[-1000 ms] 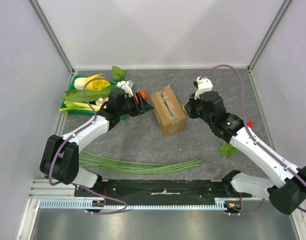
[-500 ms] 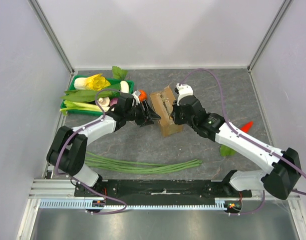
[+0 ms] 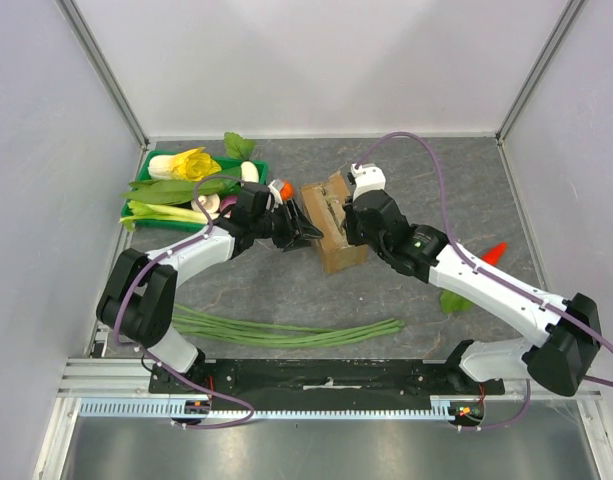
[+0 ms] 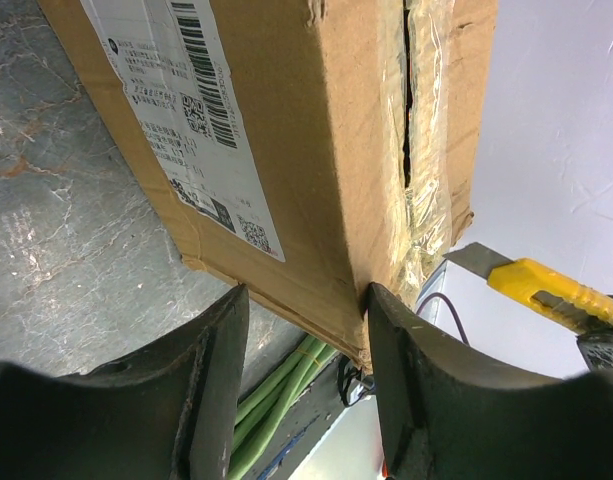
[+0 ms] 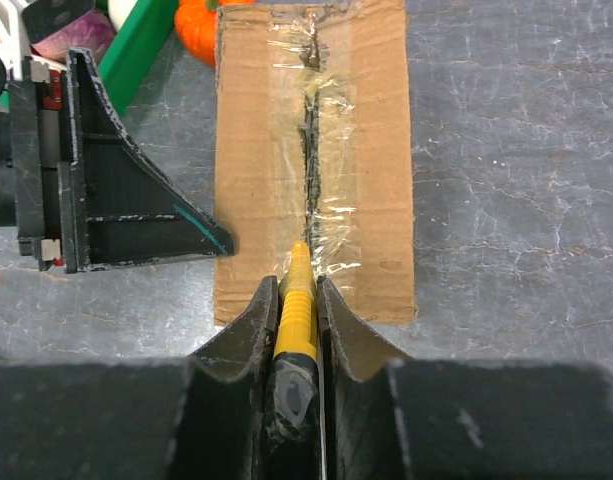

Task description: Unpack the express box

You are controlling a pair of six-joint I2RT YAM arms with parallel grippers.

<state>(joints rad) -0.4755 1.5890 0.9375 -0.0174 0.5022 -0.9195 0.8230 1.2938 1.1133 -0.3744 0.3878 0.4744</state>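
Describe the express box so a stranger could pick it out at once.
On the grey table, look where the left gripper and right gripper meet. The express box sits there, the only brown cardboard thing, with a taped seam and white barcode label.

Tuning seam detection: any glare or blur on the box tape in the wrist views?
Right wrist: clear tape on the express box glints white in patches, seam sharp, near jaws soft. Left wrist: tape glossy, label sharp, jaws blurred.

Left tool [image 3: 304,232] moved in astride express box [image 3: 338,258] corner; right tool [image 5: 298,290] brought yellow knife [image 5: 296,315] onto taped seam [image 5: 309,130]
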